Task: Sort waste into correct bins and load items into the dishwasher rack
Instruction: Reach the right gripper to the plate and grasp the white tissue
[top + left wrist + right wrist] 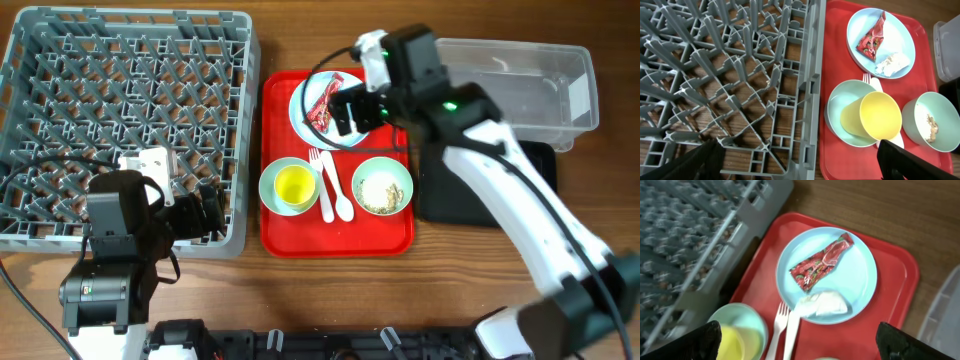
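Note:
The pale-blue plate (860,275) on the red serving tray holds the red snack wrapper (820,262) and the white tissue (822,304). My right gripper (800,340) is open and empty, hovering above the plate (303,105). The white fork (322,180) and spoon (340,200) lie between two bowls. The yellow cup (875,117) lies tilted in the left bowl (840,107). The right bowl (932,115) holds rice-like crumbs (931,127). My left gripper (800,165) is open and empty over the front right corner of the grey rack (130,120).
The red serving tray (337,235) lies right of the rack. The clear tub (520,80) stands at the back right. The black tray (450,195) lies in front of it, mostly under my right arm. Bare wooden table runs along the front.

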You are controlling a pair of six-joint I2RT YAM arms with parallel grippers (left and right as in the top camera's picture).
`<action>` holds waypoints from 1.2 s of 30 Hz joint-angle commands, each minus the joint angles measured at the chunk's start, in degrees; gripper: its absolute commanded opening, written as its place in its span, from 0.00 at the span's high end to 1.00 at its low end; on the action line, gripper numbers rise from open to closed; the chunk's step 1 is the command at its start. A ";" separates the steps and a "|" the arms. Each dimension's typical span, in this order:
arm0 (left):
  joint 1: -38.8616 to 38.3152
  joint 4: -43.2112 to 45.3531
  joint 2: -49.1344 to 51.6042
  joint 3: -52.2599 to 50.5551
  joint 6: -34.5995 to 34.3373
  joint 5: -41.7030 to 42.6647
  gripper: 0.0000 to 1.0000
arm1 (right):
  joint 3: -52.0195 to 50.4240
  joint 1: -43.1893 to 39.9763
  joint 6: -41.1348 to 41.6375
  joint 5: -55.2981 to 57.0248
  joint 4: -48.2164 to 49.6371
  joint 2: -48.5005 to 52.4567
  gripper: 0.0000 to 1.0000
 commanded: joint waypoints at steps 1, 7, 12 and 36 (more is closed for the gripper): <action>-0.11 0.07 -0.20 1.25 -0.55 0.68 0.00 | 1.07 0.07 2.27 2.01 2.60 7.06 0.00; -0.11 0.07 -0.20 1.22 -0.52 0.68 0.00 | 1.07 0.11 4.46 2.43 5.90 17.00 0.00; -0.11 0.07 -0.20 1.22 -0.52 0.68 0.00 | 1.07 0.11 6.29 2.43 9.03 23.21 0.00; -0.11 0.04 -0.20 1.22 -0.52 0.68 0.00 | 1.05 0.09 9.38 1.77 3.91 26.47 0.26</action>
